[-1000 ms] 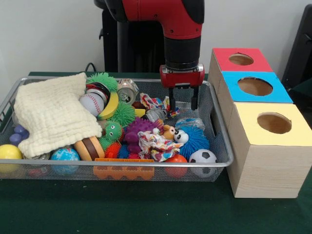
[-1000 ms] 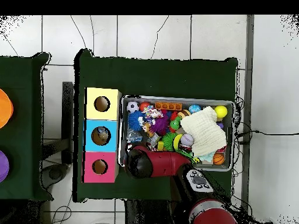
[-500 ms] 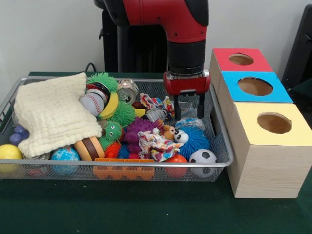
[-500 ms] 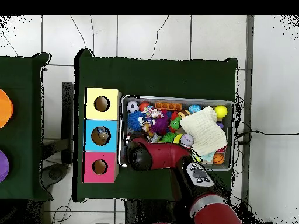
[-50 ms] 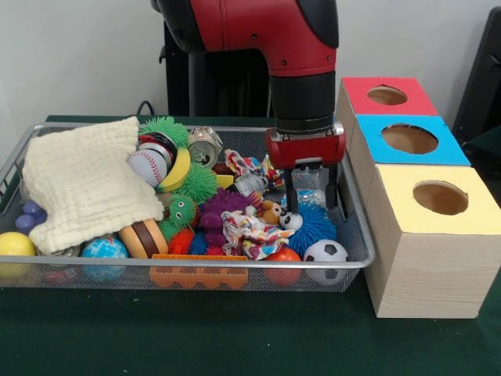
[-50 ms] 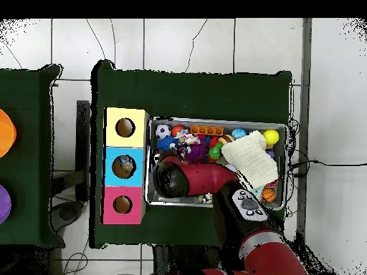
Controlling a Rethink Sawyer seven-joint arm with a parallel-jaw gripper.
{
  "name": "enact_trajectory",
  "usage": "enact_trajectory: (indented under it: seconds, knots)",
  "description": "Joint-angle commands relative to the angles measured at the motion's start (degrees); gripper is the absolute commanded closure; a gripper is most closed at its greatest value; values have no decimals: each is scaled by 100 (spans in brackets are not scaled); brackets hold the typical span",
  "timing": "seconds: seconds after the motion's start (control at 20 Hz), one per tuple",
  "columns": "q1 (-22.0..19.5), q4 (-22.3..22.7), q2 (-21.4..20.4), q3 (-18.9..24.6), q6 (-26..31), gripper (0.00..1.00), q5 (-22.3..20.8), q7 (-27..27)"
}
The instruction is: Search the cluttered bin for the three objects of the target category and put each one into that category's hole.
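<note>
Your hand hangs low over the right end of the wire-mesh bin, its two dark fingers spread apart with nothing between them; they straddle a crinkly clear-and-blue packet lying on the clutter. In the overhead view the arm covers that spot, so you cannot see the fingertips from above.

Just in front of the fingers sits a spiky blue ball, with a small googly-eyed toy beside it and a black-and-white soccer ball at the bin's near right corner. Next to those lie a patterned cloth scrap, a purple spiky ball and an orange ball. A second patterned scrap rests further back, near a metal can.

Further left you have green spiky balls, a baseball, a banana-yellow piece, a toy burger, a globe ball and an orange plastic rack against the front wall. A cream waffle cloth drapes over the bin's left half (it hides whatever lies beneath), and a yellow ball sits at the near left corner.

Beside the bin on the green worktop stands the wooden box with three holes: red, blue and yellow tops.
</note>
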Motion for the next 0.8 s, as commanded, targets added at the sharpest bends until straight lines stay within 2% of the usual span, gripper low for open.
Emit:
enact_trajectory:
  seconds: [0.05,0.4,0.8]
  knots:
    - [-250,-739,196,664,515,0,-356,-236]
    - [-420,-764,340,839,681,0,-506,-347]
    - [-359,-635,276,666,1198,0,-520,-328]
